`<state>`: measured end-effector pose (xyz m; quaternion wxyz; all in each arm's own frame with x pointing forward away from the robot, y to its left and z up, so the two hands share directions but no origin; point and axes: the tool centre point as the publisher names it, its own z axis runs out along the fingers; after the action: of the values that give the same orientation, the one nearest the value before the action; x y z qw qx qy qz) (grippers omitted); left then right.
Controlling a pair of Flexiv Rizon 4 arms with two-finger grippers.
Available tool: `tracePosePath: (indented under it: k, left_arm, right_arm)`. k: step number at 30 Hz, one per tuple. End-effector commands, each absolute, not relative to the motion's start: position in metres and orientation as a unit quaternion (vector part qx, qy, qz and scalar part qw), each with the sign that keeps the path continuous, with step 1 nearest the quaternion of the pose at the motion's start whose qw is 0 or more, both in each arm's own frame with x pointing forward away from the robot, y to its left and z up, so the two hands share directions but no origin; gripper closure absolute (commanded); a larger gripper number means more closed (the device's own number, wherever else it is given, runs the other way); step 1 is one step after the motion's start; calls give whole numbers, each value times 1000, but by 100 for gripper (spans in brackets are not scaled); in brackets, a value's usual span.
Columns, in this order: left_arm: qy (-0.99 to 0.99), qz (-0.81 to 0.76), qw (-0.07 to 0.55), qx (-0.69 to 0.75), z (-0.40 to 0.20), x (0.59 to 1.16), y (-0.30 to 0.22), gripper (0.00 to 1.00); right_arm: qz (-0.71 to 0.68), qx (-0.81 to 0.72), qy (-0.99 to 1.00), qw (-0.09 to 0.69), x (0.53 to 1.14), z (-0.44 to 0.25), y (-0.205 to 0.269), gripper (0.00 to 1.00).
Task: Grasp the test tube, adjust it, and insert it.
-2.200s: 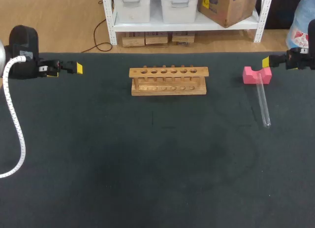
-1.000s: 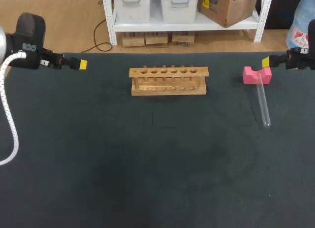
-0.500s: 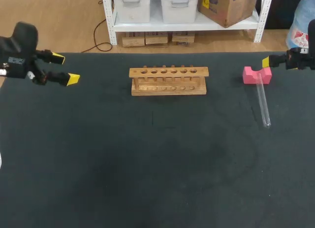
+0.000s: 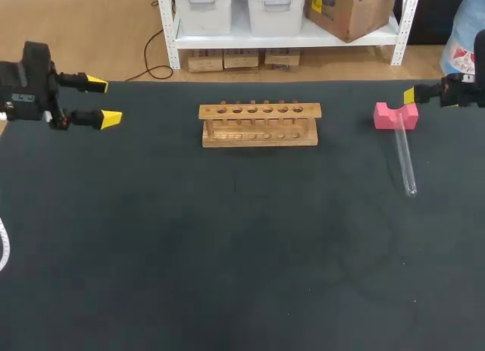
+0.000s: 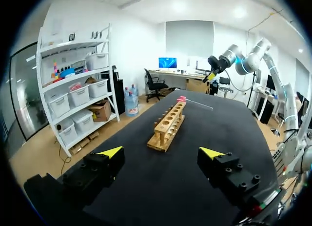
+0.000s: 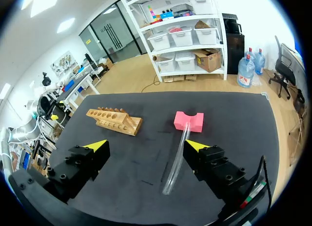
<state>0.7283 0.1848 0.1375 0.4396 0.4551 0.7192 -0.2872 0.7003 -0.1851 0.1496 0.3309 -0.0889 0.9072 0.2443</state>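
Clear glass test tube (image 4: 405, 160) lies on dark table (image 4: 227, 252), one end on pink foam block (image 4: 395, 116), well apart from empty wooden rack (image 4: 259, 124). Left gripper (image 4: 102, 101), right gripper (image 6: 146, 147) both spread, empty. Grasp, adjust, insert all pending.

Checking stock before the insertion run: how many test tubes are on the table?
1. The test tube lies right of the wooden rack, one end at the pink block; the rack's holes look empty.

Second tip of right claw (image 4: 413, 95) hidden in head view (arm (image 4: 464, 90) edge-cropped).
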Motion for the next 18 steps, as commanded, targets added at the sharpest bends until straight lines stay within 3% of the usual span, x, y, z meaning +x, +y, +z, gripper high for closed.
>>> tracePosePath:
  k: [1,18]
  left_arm:
    - [708,-289,456,455,124,746,174,0]
    - [702,-283,450,474,117,754,162,0]
  right_arm:
    - [244,-89,907,331,700,150,-185,0]
    - [244,-89,907,331,700,150,-185,0]
